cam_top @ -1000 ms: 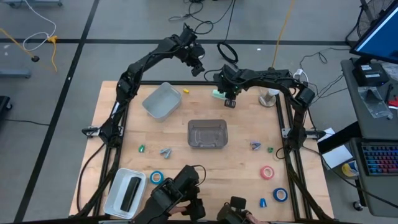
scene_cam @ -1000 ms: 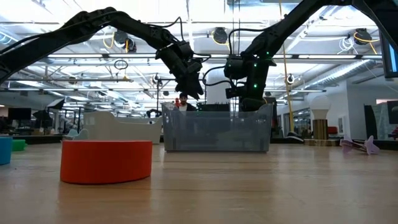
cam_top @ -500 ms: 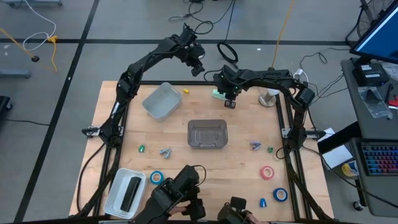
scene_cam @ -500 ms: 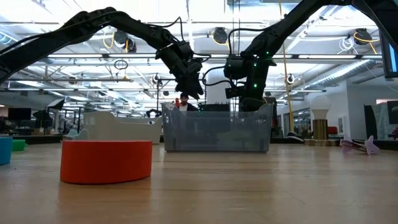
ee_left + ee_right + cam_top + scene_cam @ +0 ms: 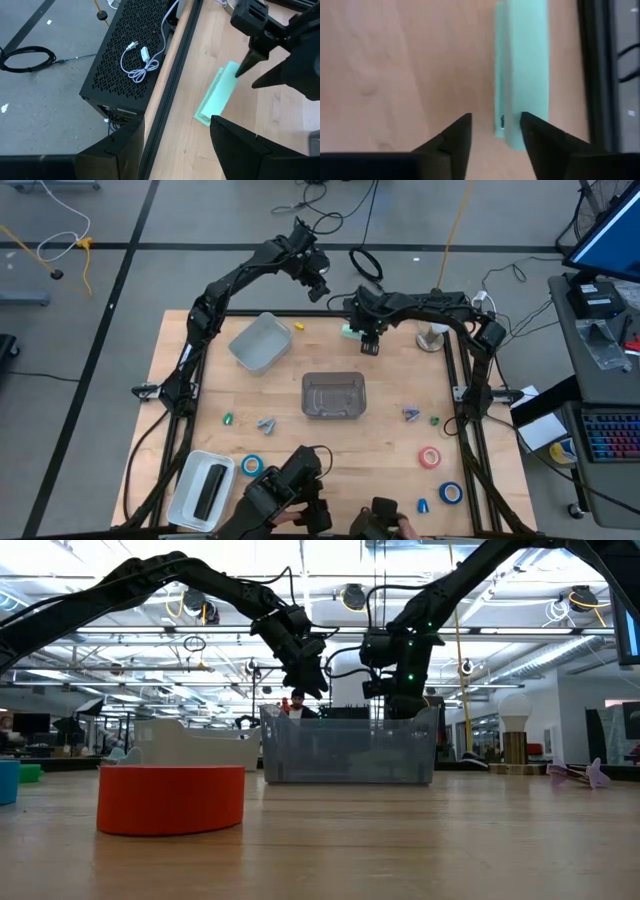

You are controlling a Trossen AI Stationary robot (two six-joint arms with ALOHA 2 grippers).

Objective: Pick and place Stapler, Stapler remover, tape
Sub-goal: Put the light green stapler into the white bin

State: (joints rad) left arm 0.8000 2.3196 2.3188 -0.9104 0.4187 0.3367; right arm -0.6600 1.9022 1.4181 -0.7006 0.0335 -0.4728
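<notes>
The right gripper [image 5: 368, 343] hangs just over the mint-green stapler [image 5: 349, 331], fingers spread with nothing between them; the stapler lies flat on the surface [image 5: 390, 380] at its far edge, beyond the clear grey bin [image 5: 333, 395]. The left gripper [image 5: 316, 288] hovers past that far edge, fingers spread and empty. Tape rolls, a red one [image 5: 430, 457] and a blue one [image 5: 451, 492], lie near the surface's front, well apart from the stapler.
</notes>
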